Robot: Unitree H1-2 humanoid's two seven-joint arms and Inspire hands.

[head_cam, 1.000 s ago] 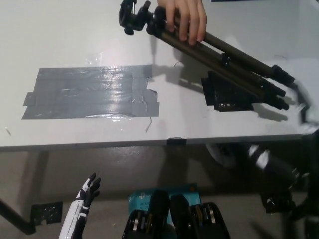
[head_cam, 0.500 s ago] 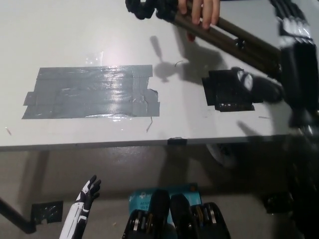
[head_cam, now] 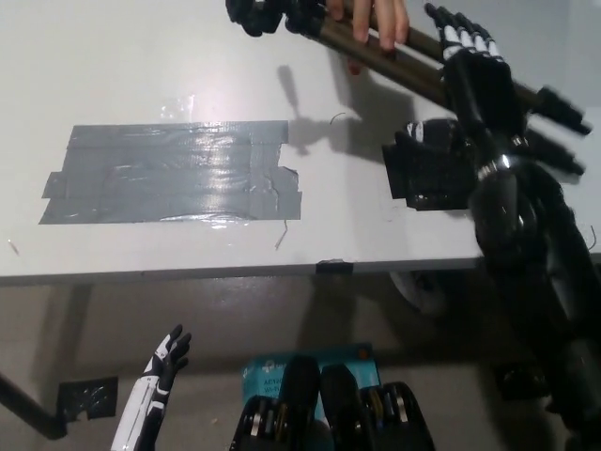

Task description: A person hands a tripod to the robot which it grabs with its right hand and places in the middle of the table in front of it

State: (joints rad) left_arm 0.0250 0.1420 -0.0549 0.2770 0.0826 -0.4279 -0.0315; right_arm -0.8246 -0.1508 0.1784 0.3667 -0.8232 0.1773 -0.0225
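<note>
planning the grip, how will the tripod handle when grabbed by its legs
Probably stiff: the tripod has legs folded into one bundle. Likely end-heavy: its bulky head sits far from the open right hand, so it may tip.

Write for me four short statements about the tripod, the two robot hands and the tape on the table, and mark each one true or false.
1. A person's hand holds the folded dark metal tripod near its head end, at the picture's top. True.
2. The robot's black right hand is closed tightly around the tripod's legs. False: its fingers are stretched out and open beside the legs.
3. The robot's white left hand rests on the wide grey tape patch. False: it hangs open at the lower left, below the edge of the white table.
4. The grey tape patch lies to the picture's left of a smaller black tape patch. True.
</note>
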